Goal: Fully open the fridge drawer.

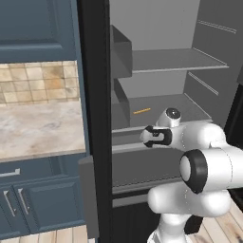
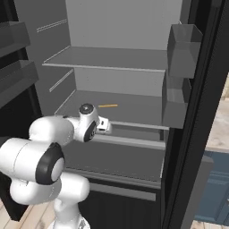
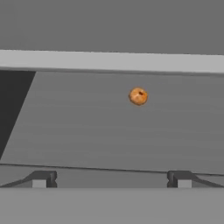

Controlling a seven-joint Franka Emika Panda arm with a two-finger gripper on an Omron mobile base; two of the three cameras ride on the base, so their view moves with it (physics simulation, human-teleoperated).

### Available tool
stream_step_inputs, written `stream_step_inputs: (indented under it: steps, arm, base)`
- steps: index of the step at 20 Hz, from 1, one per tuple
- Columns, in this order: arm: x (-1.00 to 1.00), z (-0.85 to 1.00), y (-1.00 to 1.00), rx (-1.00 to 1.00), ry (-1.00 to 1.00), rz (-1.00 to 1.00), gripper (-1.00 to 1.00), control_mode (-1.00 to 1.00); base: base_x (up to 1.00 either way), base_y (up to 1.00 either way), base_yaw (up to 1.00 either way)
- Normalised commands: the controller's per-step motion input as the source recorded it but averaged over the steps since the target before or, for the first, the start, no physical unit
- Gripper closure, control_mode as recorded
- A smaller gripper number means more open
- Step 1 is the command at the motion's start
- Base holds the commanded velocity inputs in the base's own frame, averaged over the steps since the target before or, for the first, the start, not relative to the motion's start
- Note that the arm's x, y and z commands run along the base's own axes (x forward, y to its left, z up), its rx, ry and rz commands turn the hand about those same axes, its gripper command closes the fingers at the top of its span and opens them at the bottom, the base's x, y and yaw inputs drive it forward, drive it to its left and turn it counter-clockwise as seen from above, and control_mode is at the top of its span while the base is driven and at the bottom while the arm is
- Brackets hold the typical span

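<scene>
Fingertips (image 3: pixel 43 178) spread wide, the empty claw (image 3: pixel 111 180) hovers over the fridge drawer (image 2: pixel 112 159), partly pulled out beneath it. A small orange ball (image 3: pixel 138 96) lies ahead inside. Next, seemingly: hook the rim and pull back further.

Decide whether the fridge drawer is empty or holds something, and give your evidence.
Not empty. In the hand view a small round orange item lies on the floor of the fridge drawer, beyond the open gripper.
</scene>
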Motion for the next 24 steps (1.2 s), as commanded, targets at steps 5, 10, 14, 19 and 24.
stream_step_inputs:
  steps: [5, 10, 14, 19, 24]
  arm:
    - [0.11, -0.3, 0.0, 0.01, 0.03, -0.02, -1.0, -1.0]
    - [-0.12, -0.35, -0.01, 0.01, 0.1, -0.04, -1.0, -1.0]
    - [-0.82, -0.45, -0.18, 0.01, 0.2, -0.09, -1.0, -1.0]
    - [-1.0, -0.53, -0.26, 0.0, 0.19, -0.08, -1.0, -1.0]
    - [-1.0, -0.49, -0.24, 0.0, 0.2, -0.08, -1.0, -1.0]
  base:
    - [0.0, 0.0, 0.0]
    - [0.0, 0.0, 0.0]
    - [0.0, 0.0, 0.0]
    - [0.0, 0.0, 0.0]
    - [0.0, 0.0, 0.0]
